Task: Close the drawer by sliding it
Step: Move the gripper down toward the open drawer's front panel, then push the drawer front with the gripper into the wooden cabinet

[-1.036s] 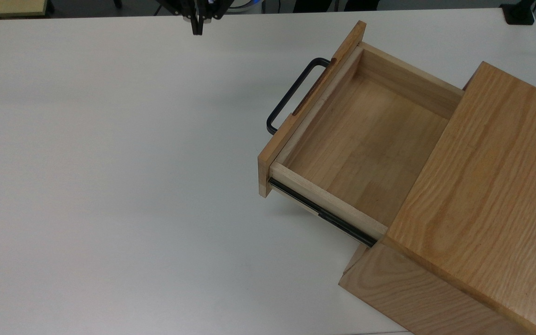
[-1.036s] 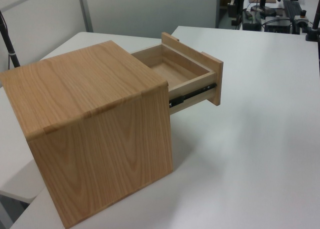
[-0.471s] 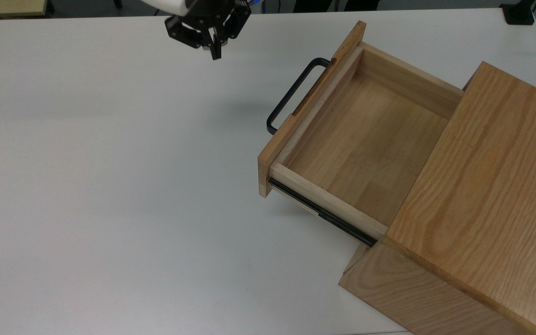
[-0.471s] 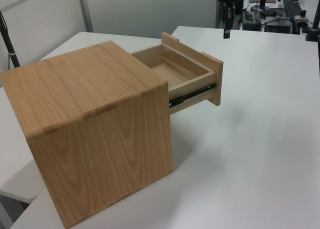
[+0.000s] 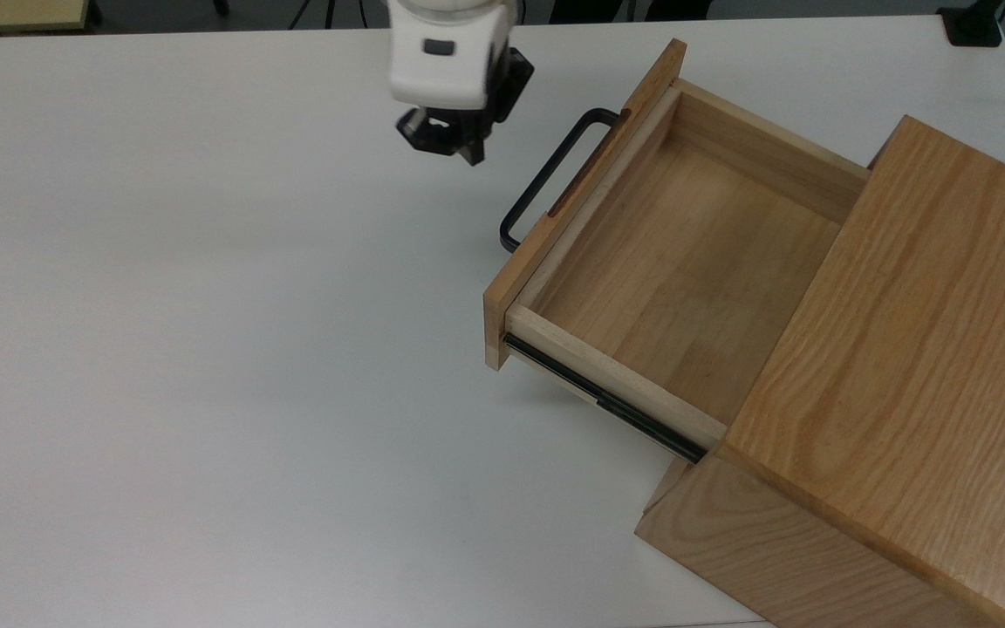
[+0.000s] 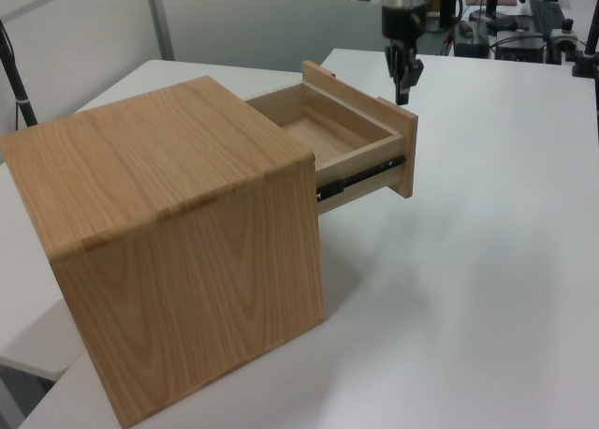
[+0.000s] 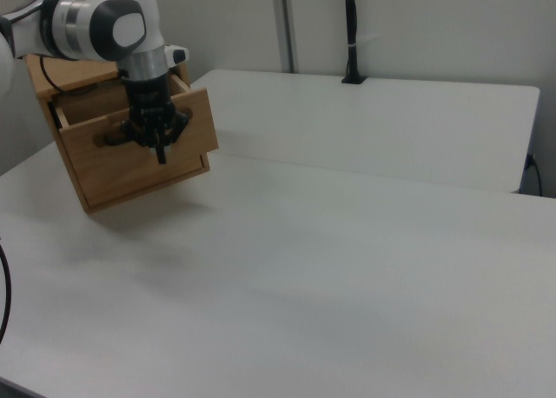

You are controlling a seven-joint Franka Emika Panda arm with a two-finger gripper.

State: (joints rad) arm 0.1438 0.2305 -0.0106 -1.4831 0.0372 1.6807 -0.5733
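The drawer [image 5: 686, 262] stands pulled far out of the wood-grain cabinet [image 5: 921, 366], its inside bare. A thin black U-shaped handle [image 5: 548, 177] juts from the flat front panel [image 5: 585, 187] toward the top view's left. My gripper [image 5: 468, 155] hangs fingers-down over the table, a short way to the top view's left of the handle's far end, touching nothing, fingers shut. In the left view the gripper [image 6: 403, 94] hovers just beyond the drawer's front panel [image 6: 395, 129]. The right view has the gripper [image 7: 161, 153] in front of the drawer front [image 7: 195, 120].
The white table [image 5: 206, 349] stretches wide on the top view's left of the cabinet. A black mount [image 5: 974, 26] sits at the far right corner in the top view. A black post [image 7: 350, 33] stands at the table's back in the right view.
The gripper has come down from the top view's upper edge and moved right, toward the drawer handle. The drawer has not moved.
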